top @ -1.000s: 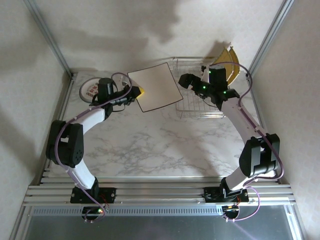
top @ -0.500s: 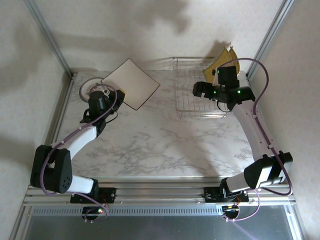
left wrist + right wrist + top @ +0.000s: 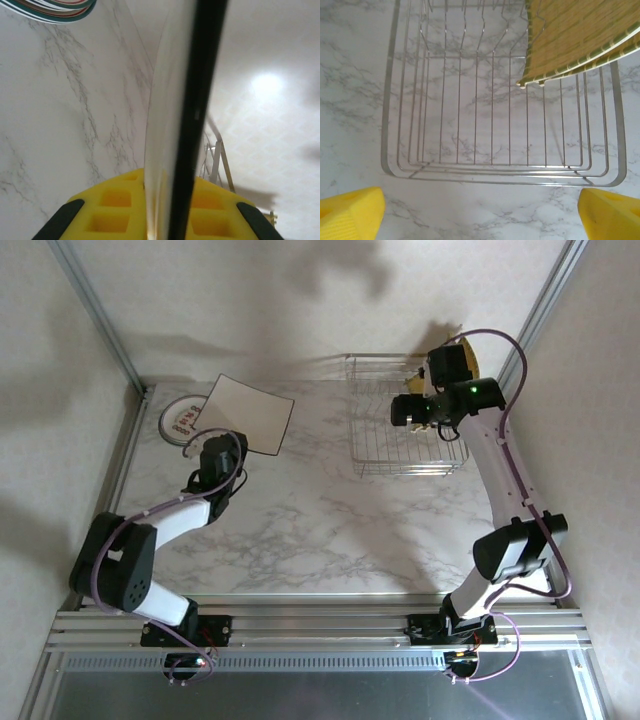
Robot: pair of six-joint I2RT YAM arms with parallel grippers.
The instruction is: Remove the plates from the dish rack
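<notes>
Over the marble bench, I am pinching the white square plate edge-on in the jaws of the left gripper near the round plates, planning a slow, flat set-down, while the right gripper is hanging with jaws spread over the dish rack.

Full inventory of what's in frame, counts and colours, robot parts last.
square plate: one, white, tilted at the table's far left, in the left hand
round plates: stack, count unclear, white with dark rims, far left of table
woven plates: two, yellow, standing at the rack's far-right end
dish rack: one, silver wire, far right of table
table: one, white marble
left hand: one, yellow fingers, shut on the square plate
right hand: one, yellow fingers, open above the rack's near edge
</notes>
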